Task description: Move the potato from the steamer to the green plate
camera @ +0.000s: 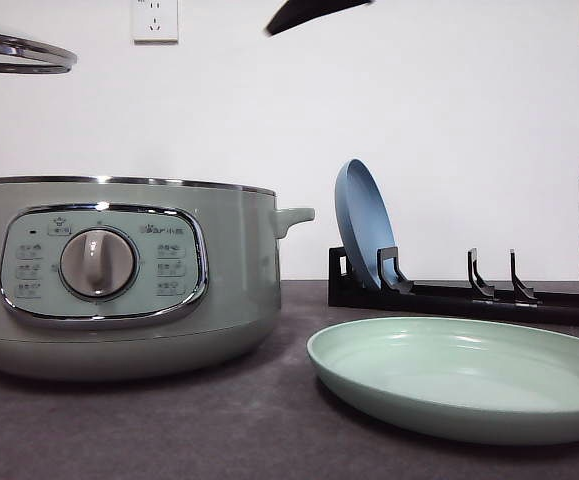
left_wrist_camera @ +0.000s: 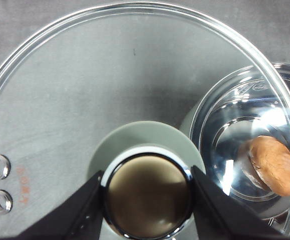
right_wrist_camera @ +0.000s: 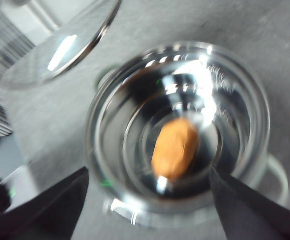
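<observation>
Potato [right_wrist_camera: 175, 148] is lying in the open steamer [camera: 119, 275] beside the green plate [camera: 469, 375] out front; left gripper [left_wrist_camera: 147, 197] is pinching the lid knob [left_wrist_camera: 147, 200]; right gripper [right_wrist_camera: 145, 200] is hanging spread above it, probably firm, best squeezed across its narrow middle
</observation>
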Motion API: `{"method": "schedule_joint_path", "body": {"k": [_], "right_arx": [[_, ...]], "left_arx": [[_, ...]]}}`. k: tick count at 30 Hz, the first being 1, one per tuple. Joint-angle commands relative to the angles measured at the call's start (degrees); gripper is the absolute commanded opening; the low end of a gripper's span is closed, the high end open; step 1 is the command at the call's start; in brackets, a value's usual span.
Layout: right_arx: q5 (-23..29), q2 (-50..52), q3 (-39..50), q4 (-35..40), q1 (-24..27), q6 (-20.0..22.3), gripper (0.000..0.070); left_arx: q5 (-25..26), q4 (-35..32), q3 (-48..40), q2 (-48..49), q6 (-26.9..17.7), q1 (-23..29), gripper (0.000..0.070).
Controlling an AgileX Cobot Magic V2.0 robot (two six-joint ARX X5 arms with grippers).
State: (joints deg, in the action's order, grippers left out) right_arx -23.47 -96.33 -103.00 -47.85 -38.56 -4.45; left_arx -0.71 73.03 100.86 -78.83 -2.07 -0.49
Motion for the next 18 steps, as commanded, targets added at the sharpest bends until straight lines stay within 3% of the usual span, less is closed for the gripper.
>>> {"method": "schedule_joint_path", "body": {"k": [1, 8, 18], "right_arx": [[0.66, -4.07, -4.56, -0.35, -1.01, 0.82, 0.0489], [4.12, -14.95, -12.56, -0.48, -3.77, 0.88, 0.0490], [12.10, -24.37, -12.98, 1.50, -7.64, 1.94, 0.0497]], "left_arx": [[-0.04, -2.29, 1.73, -0.07, -0.72, 0.15, 0.0000], [-0.04, -2.29, 1.73, -0.08, -0.72, 0.15, 0.0000], [-0.02, -2.28, 1.73, -0.07, -0.65, 0.15, 0.0000]]}}
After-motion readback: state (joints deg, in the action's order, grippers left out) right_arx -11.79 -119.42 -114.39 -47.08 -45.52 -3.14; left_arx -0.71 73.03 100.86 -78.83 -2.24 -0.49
